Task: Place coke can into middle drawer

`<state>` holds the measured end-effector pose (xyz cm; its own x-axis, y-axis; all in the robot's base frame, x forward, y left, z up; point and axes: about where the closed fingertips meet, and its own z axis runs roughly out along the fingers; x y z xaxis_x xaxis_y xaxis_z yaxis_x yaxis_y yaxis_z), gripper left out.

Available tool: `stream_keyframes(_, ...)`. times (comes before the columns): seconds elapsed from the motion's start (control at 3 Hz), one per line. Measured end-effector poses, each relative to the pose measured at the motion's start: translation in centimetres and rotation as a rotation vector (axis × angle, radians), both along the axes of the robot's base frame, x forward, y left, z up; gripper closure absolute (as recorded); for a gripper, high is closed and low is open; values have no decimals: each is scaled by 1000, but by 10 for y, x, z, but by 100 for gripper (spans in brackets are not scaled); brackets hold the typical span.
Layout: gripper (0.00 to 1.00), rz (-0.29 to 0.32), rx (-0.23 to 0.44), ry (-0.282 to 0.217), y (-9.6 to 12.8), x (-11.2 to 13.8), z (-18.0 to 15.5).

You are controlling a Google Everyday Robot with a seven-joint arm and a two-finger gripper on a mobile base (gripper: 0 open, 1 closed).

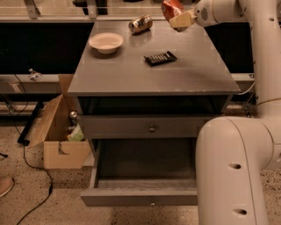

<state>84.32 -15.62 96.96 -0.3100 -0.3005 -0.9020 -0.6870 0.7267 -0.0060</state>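
Note:
The coke can (169, 7), red with white markings, is held in my gripper (178, 16) above the far right part of the cabinet top (131, 74), near the top edge of the view. The gripper's yellowish fingers (182, 20) are closed on it. The middle drawer (142, 197) is pulled out at the bottom of the cabinet, its inside dark and bare, with its small knob (152, 203) on the front. The upper knobbed drawer (152, 128) is shut.
A brownish-gold can (140, 24) lies on its side at the back of the top. A white bowl (106, 42) and a black flat object (160, 58) are also on it. A cardboard box (61, 132) stands left of the cabinet. My arm (232, 167) fills the right side.

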Motion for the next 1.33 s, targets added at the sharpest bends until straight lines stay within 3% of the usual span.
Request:
stream_keyframes(0.33, 100, 21, -43, 42, 4, -14, -10)
stream_keyframes(0.67, 100, -4, -46, 55, -1, -33, -3)
stream_keyframes(1.0, 100, -84, 14, 31, -24, -59, 18)
stream_keyframes(1.33, 100, -112, 55, 37, -37, -94, 11)
